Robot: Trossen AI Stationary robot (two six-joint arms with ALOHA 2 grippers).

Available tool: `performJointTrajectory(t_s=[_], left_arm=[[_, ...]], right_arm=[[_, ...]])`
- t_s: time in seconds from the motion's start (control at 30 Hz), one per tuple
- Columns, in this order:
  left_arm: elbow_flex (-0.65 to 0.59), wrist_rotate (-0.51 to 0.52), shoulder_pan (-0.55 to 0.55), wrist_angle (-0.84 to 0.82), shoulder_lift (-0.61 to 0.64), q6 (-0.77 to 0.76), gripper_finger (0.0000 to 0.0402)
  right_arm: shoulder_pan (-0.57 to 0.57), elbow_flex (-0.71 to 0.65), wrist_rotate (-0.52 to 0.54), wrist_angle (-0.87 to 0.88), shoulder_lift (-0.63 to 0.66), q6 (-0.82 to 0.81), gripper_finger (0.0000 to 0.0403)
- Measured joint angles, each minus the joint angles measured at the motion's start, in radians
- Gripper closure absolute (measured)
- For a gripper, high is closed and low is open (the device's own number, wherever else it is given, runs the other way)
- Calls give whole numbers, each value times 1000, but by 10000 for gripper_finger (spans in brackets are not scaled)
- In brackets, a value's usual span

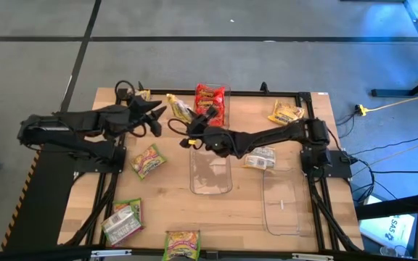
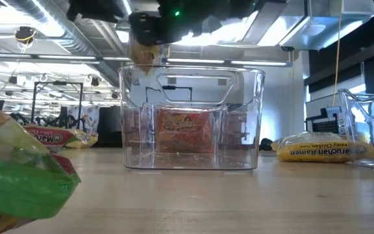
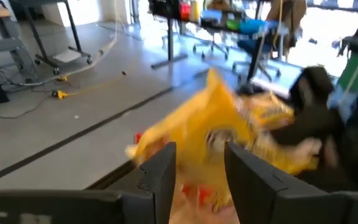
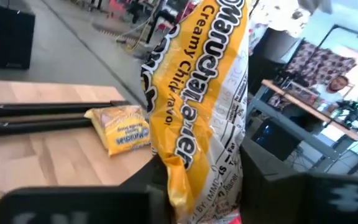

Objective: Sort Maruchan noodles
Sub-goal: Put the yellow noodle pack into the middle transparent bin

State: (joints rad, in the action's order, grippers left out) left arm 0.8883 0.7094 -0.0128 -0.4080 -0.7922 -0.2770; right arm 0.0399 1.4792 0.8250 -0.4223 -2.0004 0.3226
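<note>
My right gripper [image 1: 197, 125] [image 4: 197, 202] is shut on a yellow Maruchan packet [image 1: 181, 109] [image 4: 197, 93], held in the air above the far end of a clear bin [image 1: 210, 170]. My left gripper [image 1: 161, 111] [image 3: 197, 177] is open and points at the same packet [image 3: 222, 130] from the table's left; whether it touches, I cannot tell. A red packet [image 1: 210, 100] stands in that bin by the far edge. Another yellow packet [image 1: 285, 114] lies far right. Green/pink packets [image 1: 147, 161] [image 1: 122, 221] [image 1: 182, 243] lie on the left and near side. My right gripper pinches the yellow packet by one short end [image 4: 188, 186] between its two fingers. The rest of the packet sticks out past the fingertips toward the table's far left. It is lifted clear of the table, above the bin's rim [image 2: 190, 70].
A second clear bin [image 1: 281, 206] stands near right. A pale packet [image 1: 260, 158] lies between the two bins under the right arm. In the low view a green packet [image 2: 18, 175] fills the near left. Bare wood shows between the bins and the left packets.
</note>
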Motion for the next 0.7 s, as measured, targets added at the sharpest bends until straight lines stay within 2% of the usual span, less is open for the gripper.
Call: performJointTrajectory(t_s=[0.17,0.33,0.53,0.7], left_arm=[[0,-65,0,-194,70,-33,272],[-15,-76,1,-319,107,-106,272],[-104,-131,2,-270,142,-114,273],[-178,-249,3,-141,137,-113,273]], right_arm=[[-1,0,-59,241,107,-53,319],[-14,-2,-157,504,224,-112,323],[-43,-2,-357,785,348,-195,321],[-42,-2,-543,938,399,-197,321]])
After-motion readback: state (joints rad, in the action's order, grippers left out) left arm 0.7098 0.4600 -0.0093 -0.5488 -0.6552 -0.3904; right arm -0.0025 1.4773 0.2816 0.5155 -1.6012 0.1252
